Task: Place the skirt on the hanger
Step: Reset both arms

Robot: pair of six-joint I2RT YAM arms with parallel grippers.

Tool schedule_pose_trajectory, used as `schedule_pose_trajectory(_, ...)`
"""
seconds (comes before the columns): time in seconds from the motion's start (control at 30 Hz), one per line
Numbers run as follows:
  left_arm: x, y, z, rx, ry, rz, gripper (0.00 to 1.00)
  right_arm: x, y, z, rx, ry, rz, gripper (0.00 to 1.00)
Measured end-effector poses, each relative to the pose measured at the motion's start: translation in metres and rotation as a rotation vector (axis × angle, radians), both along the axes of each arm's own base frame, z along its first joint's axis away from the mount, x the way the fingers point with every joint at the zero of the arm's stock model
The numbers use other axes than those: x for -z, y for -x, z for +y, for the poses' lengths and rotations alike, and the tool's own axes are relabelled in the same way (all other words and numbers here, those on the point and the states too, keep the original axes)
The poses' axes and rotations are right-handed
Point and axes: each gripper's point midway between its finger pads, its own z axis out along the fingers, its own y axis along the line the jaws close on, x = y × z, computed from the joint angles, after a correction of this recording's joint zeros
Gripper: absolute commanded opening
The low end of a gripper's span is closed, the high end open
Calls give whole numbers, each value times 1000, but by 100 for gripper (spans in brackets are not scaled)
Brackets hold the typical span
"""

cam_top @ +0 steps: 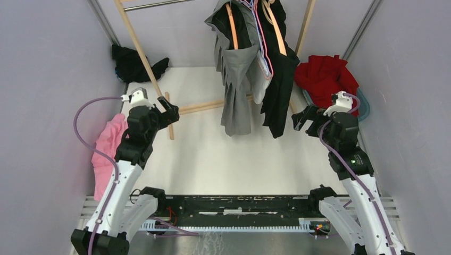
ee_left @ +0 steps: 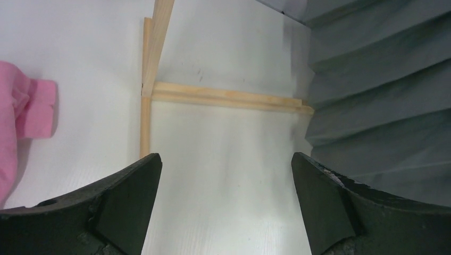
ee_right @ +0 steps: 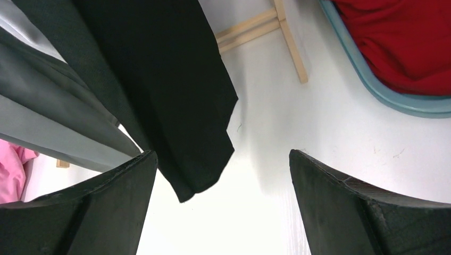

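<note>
Hanging from the wooden rack [cam_top: 139, 50] at the back of the desk [cam_top: 223, 159], the grey pleated skirt [cam_top: 236, 85] drapes from an orange hanger [cam_top: 232, 26], with a pale garment between it and a black garment [cam_top: 279, 79]. Both arms flank it with nothing in hand: the left gripper [cam_top: 170, 112] stands released, jaws wide over bare desk just beside the rack's base bar [ee_left: 228, 98], and the right gripper [cam_top: 300, 119] is likewise spread wide, close to the black garment's hem. The task looks all but finished, so the danger lies in the retreat. A left arm swinging toward the centre could catch the skirt's pleats, which fill the right edge of its wrist view, and drag the fabric off the hanger. A low move could strike the base bar and shake the whole rack. On the right, an open finger could snag the black hem and tug the crowded hangers together. How firmly the skirt sits on its hanger cannot be told from these views, so even a light pull may be enough to drop it.
</note>
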Motion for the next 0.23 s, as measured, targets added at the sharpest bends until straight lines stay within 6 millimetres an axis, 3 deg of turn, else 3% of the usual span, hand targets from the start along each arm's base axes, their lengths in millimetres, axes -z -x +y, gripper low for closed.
schedule_pose_trajectory(0.23,11,16,-4,17,53,-19,99,14,1,1,6,-14,22,100)
